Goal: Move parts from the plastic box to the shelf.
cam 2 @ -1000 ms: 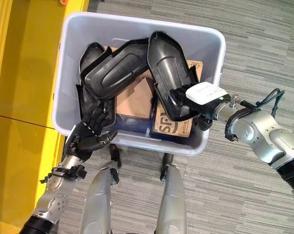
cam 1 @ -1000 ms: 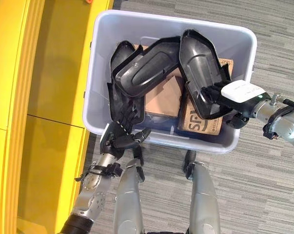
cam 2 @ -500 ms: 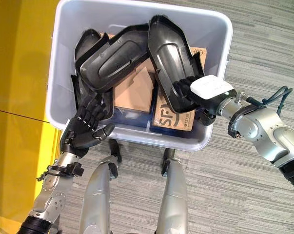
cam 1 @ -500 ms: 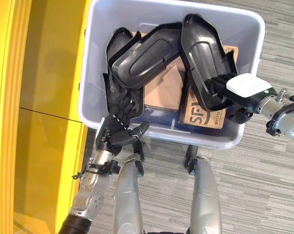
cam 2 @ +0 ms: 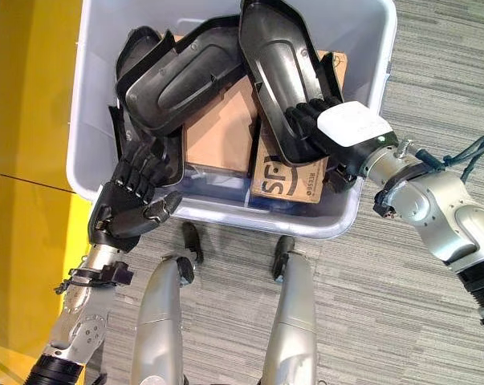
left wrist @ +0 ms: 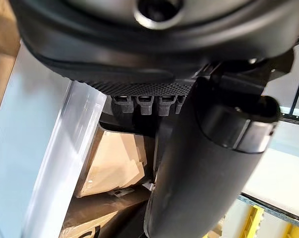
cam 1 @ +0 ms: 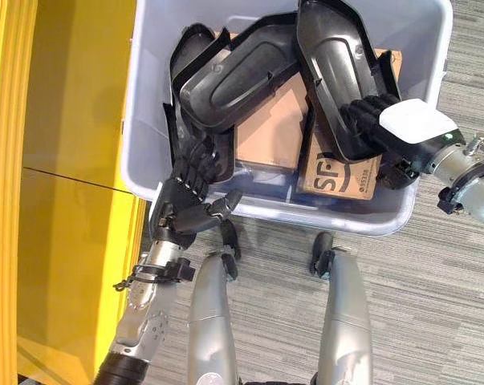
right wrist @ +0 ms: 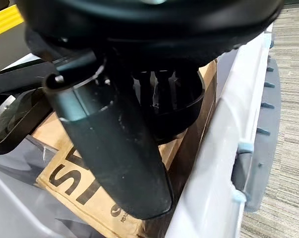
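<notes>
Three black moulded parts sit in the plastic box, piled over cardboard boxes. Right part lies long-ways, tilted, its near end resting on a printed carton. Middle part lies crosswise, leaning on the right part's far end. Left part lies along the box's left wall, partly under the middle one.

Right hand, w/ white cover on its back, reaches in over the box's right rim; fingers hooked over the near end of the right part, thumb below — not yet gripping it, though the right wrist view also shows fingers inside the part's hollow.

Left hand at the box's near-left corner, fingers lying fairly straight against the left part's lower edge, thumb out over the rim; relaxed, touching, not clamped.

Box stands on grey carpet, just beside a yellow shelf on the left.
</notes>
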Available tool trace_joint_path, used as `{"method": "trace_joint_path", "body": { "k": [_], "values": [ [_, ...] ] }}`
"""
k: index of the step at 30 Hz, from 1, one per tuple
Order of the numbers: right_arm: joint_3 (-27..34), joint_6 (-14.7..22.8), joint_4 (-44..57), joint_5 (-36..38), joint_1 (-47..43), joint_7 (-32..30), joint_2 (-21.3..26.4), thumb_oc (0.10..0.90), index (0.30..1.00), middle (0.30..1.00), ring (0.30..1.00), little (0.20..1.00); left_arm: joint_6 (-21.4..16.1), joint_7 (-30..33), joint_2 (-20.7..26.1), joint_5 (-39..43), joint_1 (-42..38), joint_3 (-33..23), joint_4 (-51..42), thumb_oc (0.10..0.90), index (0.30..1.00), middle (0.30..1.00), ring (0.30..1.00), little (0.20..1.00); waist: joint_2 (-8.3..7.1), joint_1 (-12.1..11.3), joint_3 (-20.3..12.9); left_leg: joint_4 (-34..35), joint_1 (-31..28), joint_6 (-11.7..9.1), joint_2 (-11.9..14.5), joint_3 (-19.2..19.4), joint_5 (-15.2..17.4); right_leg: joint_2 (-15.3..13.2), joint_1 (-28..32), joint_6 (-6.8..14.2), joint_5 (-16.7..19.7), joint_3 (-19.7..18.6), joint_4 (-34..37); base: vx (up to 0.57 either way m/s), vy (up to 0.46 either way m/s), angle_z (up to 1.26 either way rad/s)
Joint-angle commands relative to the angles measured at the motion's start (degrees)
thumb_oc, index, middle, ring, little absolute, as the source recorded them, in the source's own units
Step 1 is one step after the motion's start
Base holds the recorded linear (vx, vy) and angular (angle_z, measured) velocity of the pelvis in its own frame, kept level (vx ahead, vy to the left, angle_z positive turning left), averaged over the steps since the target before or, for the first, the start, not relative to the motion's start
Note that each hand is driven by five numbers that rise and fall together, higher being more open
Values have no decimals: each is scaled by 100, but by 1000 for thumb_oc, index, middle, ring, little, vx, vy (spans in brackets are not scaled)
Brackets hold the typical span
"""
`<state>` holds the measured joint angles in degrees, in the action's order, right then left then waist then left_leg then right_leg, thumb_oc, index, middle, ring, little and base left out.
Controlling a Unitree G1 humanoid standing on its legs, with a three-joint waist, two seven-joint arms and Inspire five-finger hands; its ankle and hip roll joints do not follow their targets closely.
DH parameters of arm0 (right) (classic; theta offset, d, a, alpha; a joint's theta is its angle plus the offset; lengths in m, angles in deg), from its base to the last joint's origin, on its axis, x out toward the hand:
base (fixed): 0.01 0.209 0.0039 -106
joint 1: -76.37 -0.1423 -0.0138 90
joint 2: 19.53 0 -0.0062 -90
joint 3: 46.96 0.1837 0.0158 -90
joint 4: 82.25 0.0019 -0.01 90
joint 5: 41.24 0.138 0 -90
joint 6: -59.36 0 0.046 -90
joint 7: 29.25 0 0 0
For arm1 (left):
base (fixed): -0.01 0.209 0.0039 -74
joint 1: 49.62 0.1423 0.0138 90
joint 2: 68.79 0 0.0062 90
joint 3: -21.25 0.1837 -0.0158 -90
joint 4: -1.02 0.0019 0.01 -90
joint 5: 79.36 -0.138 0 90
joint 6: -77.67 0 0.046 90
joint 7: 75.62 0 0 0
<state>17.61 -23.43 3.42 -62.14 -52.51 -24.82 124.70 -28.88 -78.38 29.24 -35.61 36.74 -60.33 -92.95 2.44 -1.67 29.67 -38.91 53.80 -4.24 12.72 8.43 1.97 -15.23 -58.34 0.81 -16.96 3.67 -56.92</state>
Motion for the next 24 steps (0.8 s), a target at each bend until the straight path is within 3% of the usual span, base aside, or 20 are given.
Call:
{"method": "trace_joint_path", "body": {
  "k": [1, 3, 4, 16, 22, 24],
  "values": [
    [-138, -235, -577, -242, -329, -133, -419, 900, 1000, 1000, 1000, 1000, 169, 296, 339, 10, 772, -8, 384, 900, 1000, 1000, 1000, 1000, -88, -193, 12, -776, -185, -217, 341, -354, 1138, -304, 162, 415, 88, -236, 139, 0, 0, 0],
    [-160, -265, -653, -246, -305, -138, -500, 900, 1000, 1000, 1000, 1000, 163, 322, 352, 7, 747, -24, 396, 900, 1000, 1000, 1000, 1000, -81, -188, 12, -869, -85, -210, 334, -375, 1165, -309, 61, 398, 51, -268, 67, 0, 0, 0],
    [-133, -261, -659, -263, -238, -136, -528, 400, 300, 300, 300, 300, 165, 324, 350, -6, 740, -13, 410, 900, 1000, 1000, 1000, 1000, -82, -195, 12, -880, -62, -209, 326, -386, 1165, -310, 40, 390, 44, -275, 51, 0, 0, 0],
    [-291, -108, -511, -259, -45, 58, -364, 400, 300, 300, 300, 300, 154, 276, 406, -191, 653, 48, 539, 900, 1000, 1000, 1000, 1000, -187, -188, 12, -338, -650, -304, 367, -291, 979, -305, 560, 429, 134, -136, 390, 0, 0, 0],
    [-438, 7, -412, -139, -111, 109, -187, 400, 300, 300, 300, 300, 192, 140, 437, -134, 582, 164, 640, 900, 1000, 1000, 1000, 1000, -316, -239, 11, 675, -1652, -387, 363, -203, 602, -220, 1595, 535, 445, 93, 1233, -2, -4, 5],
    [-444, 7, -412, -137, -108, 111, -186, 400, 300, 300, 300, 300, 192, 139, 435, -133, 588, 167, 643, 900, 1000, 1000, 1000, 1000, -310, -239, 12, 711, -1687, -388, 363, -198, 588, -216, 1629, 535, 457, 101, 1264, -41, -6, -1]
  ]
}}
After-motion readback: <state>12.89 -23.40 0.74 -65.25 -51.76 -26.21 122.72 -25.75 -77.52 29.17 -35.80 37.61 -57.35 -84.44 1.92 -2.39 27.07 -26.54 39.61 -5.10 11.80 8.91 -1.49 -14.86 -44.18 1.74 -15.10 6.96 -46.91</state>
